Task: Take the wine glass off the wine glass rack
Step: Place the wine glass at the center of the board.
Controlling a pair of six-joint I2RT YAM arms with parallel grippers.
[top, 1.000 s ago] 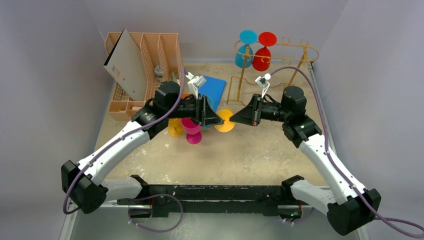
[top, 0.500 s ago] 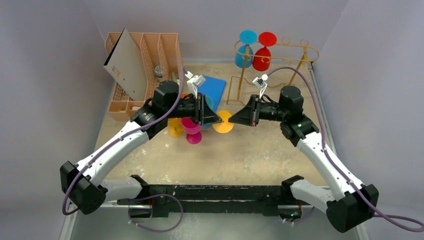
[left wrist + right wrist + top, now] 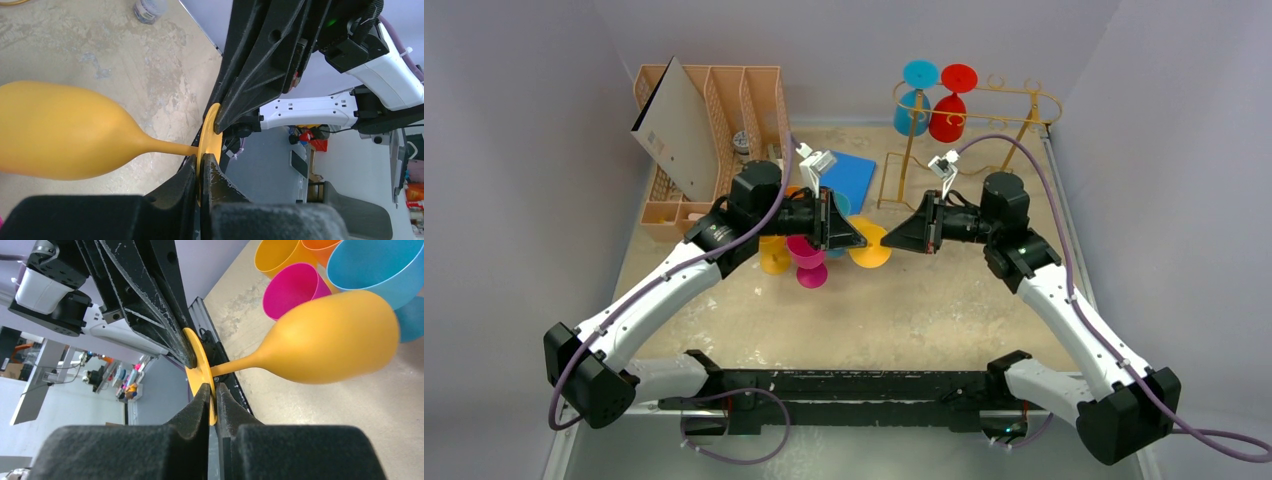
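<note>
The left arm point(image 3: 659, 290) rises from the near left corner of the table point(image 3: 944, 310) and the right arm point(image 3: 1064, 300) from the near right corner. Both slant inward and meet nose to nose over the middle of the tabletop. Each wrist is rolled onto its side, so the wrist cameras sit on the far side of the grippers.

The left gripper point(image 3: 202, 170) is closed to a thin slit, its fingers pinching the rim of the foot point(image 3: 872, 252) of an orange-yellow wine glass point(image 3: 330, 337). The right gripper point(image 3: 212, 399) is closed just as tightly on the opposite edge of the same foot. Each wrist view shows the other gripper's fingertips clamped on the disc across from its own.

The glass is opaque, smooth and plastic-looking, with a rounded bowl, a short thin stem and a flat round foot. It hangs foot uppermost with the bowl below, clear of the tabletop.

It is well apart from the wine glass rack point(image 3: 1014, 100), the gold wire stand at the far right corner. A blue glass point(image 3: 914, 100) and a red glass point(image 3: 948, 110) hang bowl-down at the rack's left end.

A pink glass point(image 3: 809, 258) and a yellow glass point(image 3: 774, 258) sit under the left gripper. A peach file organizer point(image 3: 744, 90) stands at the far left corner.
</note>
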